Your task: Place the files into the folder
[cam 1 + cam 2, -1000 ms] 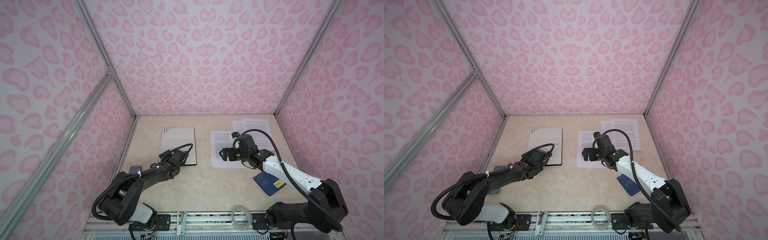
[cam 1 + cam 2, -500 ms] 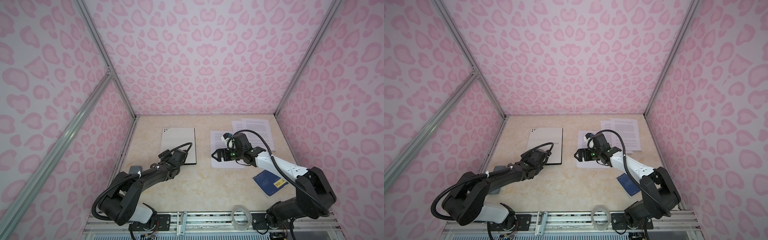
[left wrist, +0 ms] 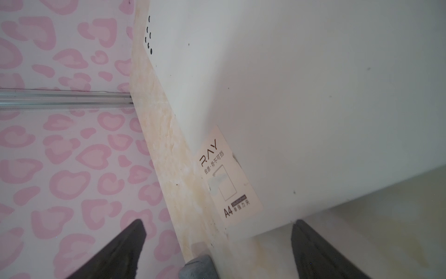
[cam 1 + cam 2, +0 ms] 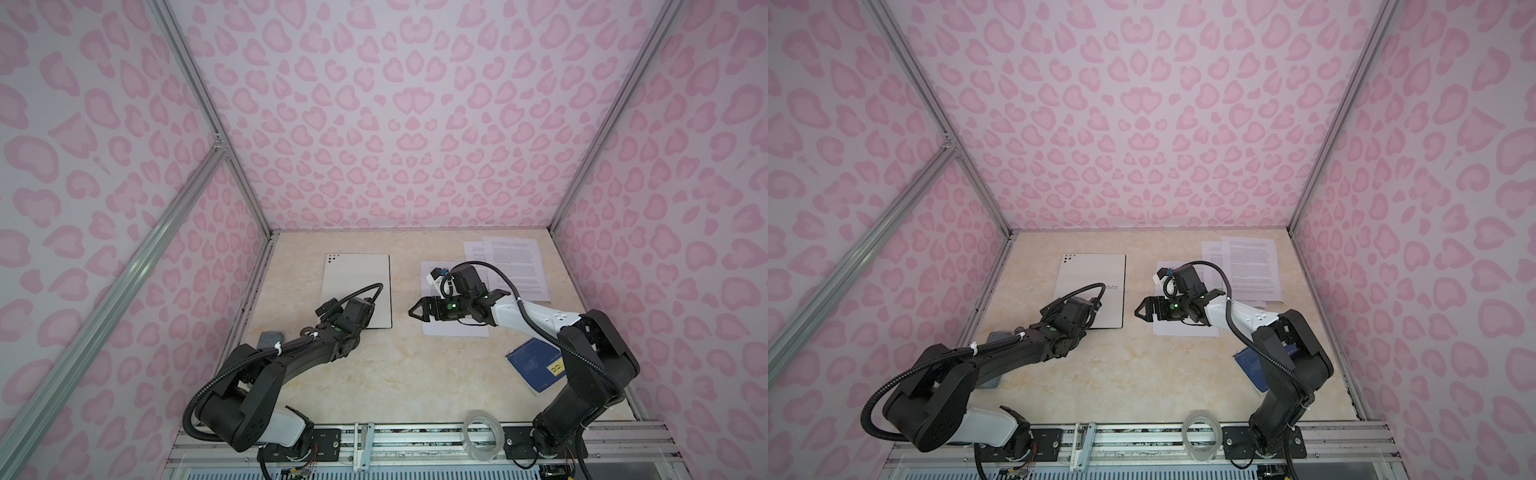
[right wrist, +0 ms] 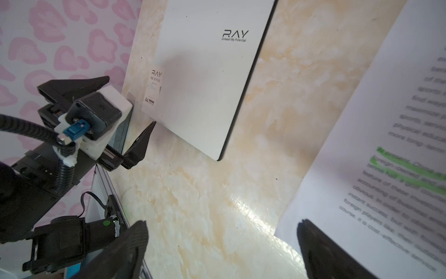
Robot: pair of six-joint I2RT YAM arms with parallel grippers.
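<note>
Files [image 4: 513, 266]: three loose white paper sheets, densely printed in black, all lying flat on the right half of your beige marbled tabletop [image 4: 415, 374]. Two overlap near the back right corner. The third sheet [image 4: 455, 330] lies nearer the front, partly under your right arm, and shows green highlighted lines in the right wrist view.

Folder [image 4: 357, 278]: flat, light grey-white, closed, with "RAY" lettering and dark dots in one far corner. It lies on the left half of the table, apart from the sheets, with a strip of bare table between.

Left gripper [image 5: 130, 101]: your jaws stand wide apart on either side of the folder's near left corner, where a small label sits. Nothing is clamped. You cannot tell whether a finger touches the cover.

Right gripper [image 4: 415, 311]: your jaws are spread wide and empty, pointing toward the folder above the left edge of the third sheet.

Dark blue booklet with yellow label [image 4: 534, 368]: front right, partly hidden by your right arm.

Clear tape roll [image 4: 482, 430]: on the front rail.

Grey block [image 4: 270, 338]: beside your left arm, detail unclear.
</note>
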